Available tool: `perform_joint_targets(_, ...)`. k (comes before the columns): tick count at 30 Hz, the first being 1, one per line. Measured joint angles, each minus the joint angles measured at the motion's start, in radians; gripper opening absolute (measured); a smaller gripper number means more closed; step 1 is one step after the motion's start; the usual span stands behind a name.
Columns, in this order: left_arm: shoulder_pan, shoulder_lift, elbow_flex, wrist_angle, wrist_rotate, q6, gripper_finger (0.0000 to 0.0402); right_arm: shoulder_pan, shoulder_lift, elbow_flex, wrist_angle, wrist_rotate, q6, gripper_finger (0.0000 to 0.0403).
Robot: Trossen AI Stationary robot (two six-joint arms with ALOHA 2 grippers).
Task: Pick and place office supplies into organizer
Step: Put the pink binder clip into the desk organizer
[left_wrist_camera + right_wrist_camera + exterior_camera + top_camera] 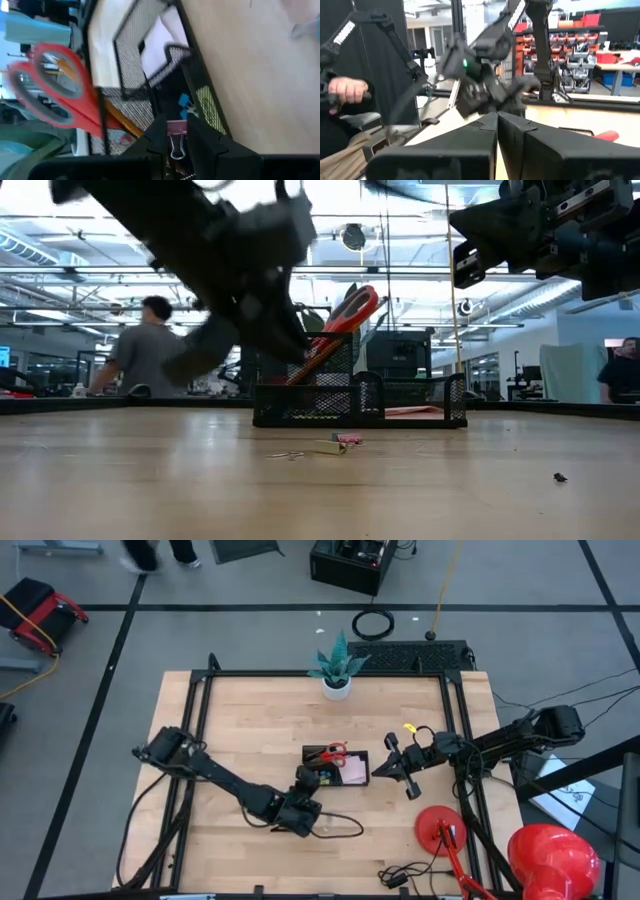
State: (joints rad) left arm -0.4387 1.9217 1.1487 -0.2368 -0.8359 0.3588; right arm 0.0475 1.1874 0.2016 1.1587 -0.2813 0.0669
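**Clip pinched over the organizer, with a drop still to get right**

I have the left hand point(176, 145) pinching a small binder clip point(175, 139) by its pink body, wire loops hanging between the fingers. In the left wrist view the clip sits right at the organizer point(336, 766) wall, over the black mesh, and I cannot tell whether it is fully past the rim. My worry is that if I let go here, the clip could catch the mesh edge and bounce onto the tabletop point(250, 720), where a few small pieces point(335, 444) already lie loose in front of the tray. The other risk is the scissors point(55, 90): their red handles lean up out of the nearer compartment, close to my wrist, and a careless swing could knock them or drag the light tray sideways.

From above, the left arm reaches in from its side of the tabletop, elbow bent, wrist angled toward the tray's near corner, hand low over it.

Farther along, the pink sticky-note pad point(352, 769) lies flat in the other compartment.

Beyond that, the right hand point(408, 778) is pressed together, holding nothing, hovering just beside the tray's far end. It is near enough that I would keep it parked.
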Motion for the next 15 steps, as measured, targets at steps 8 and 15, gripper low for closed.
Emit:
perform_joint_targets(8, 0.045, 0.058, 0.001, -0.005, 0.025, -0.027, 0.0056, 0.000, 0.000, 0.000, 0.003, 0.000, 0.003, 0.0004)
perform_joint_targets(15, 0.066, 0.056, 0.000, -0.006, 0.034, -0.080, 0.0056, 0.000, 0.000, 0.000, 0.003, 0.000, 0.002, 0.0004)
